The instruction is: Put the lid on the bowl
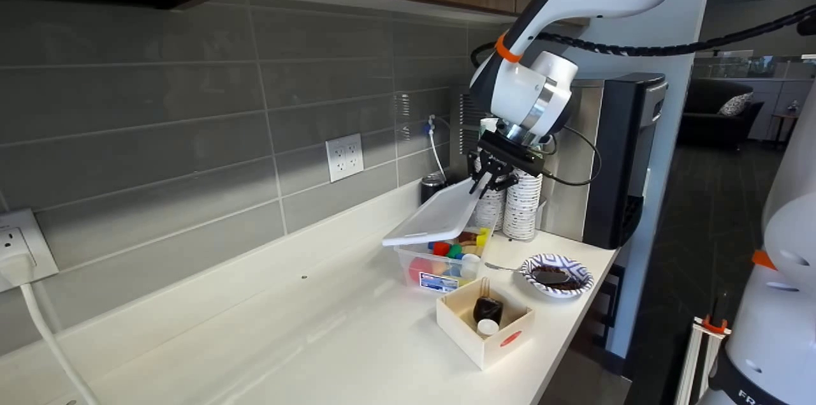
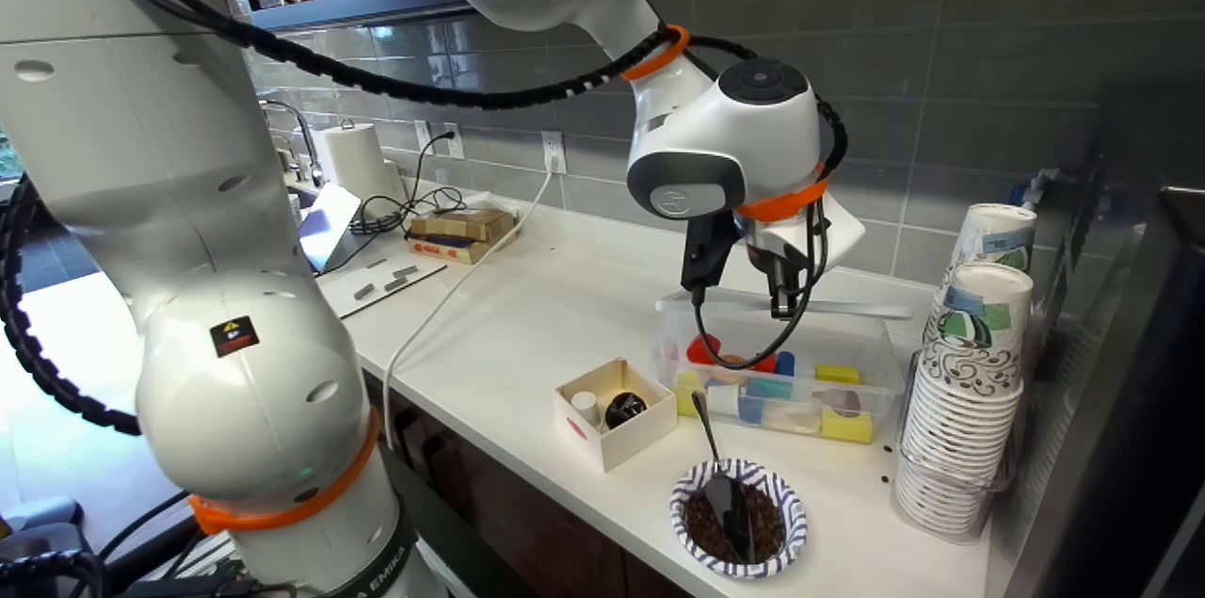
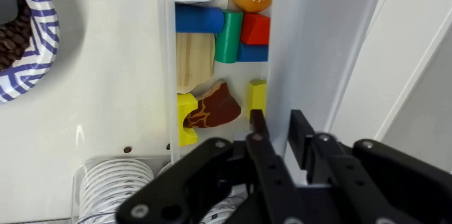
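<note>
The lid is a thin white plastic rectangle, tilted over the low translucent bowl. Its wall-side edge is low at the bowl's rim, and its other side is raised. The bowl holds several coloured toy pieces. My gripper has its fingers around the lid's raised edge and is shut on it. In the wrist view the lid passes between the fingertips and covers the bowl's wall-side half. The bowl's near wall and its toys stay uncovered there. The gripper also shows in an exterior view.
A square wooden box and a patterned dish of coffee beans with a spoon stand in front of the bowl. Stacked paper cups stand beside it. The tiled wall is behind, and a dark can stands near it.
</note>
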You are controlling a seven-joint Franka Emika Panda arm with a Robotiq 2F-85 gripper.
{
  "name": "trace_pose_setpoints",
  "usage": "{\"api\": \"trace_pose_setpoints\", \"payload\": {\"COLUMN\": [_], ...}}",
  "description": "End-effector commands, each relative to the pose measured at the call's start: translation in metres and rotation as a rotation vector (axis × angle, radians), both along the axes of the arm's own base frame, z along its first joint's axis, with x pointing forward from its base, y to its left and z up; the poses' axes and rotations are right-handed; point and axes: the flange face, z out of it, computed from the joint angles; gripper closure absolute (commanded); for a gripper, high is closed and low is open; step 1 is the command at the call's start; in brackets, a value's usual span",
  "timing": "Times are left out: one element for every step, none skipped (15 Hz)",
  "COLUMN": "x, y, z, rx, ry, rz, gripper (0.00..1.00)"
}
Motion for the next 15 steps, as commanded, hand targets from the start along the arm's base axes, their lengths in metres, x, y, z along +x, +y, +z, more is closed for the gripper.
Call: {"api": "trace_pose_setpoints", "payload": {"x": [-0.021, -0.025, -0.027, -0.030, -0.032, -0.034, -0.035, -0.036, -0.037, -0.038, -0.040, -0.042, -0.044, -0.046, -0.046], "y": [-0.009, -0.010, -0.012, -0.012, -0.013, -0.014, -0.015, -0.015, -0.015, -0.015, -0.016, -0.016, -0.016, -0.016, -0.016], "z": [-0.021, -0.027, -0.031, -0.035, -0.040, -0.043, -0.046, -0.049, -0.053, -0.057, -0.061, -0.066, -0.072, -0.078, -0.079], "rx": [-0.045, -0.049, -0.053, -0.056, -0.059, -0.063, -0.069, -0.075, -0.081, -0.086, -0.092, -0.096, -0.100, -0.104, -0.109], "ry": [0.049, 0.063, 0.071, 0.084, 0.098, 0.107, 0.116, 0.127, 0.136, 0.146, 0.158, 0.173, 0.192, 0.207, 0.213], "rz": [0.002, -0.001, -0.006, -0.006, -0.003, -0.002, 0.003, 0.007, 0.011, 0.015, 0.018, 0.024, 0.034, 0.039, 0.045], "gripper": [0.94, 0.94, 0.94, 0.94, 0.94, 0.94, 0.94, 0.94, 0.67, 0.53, 0.48, 0.42, 0.32, 0.24, 0.16]}}
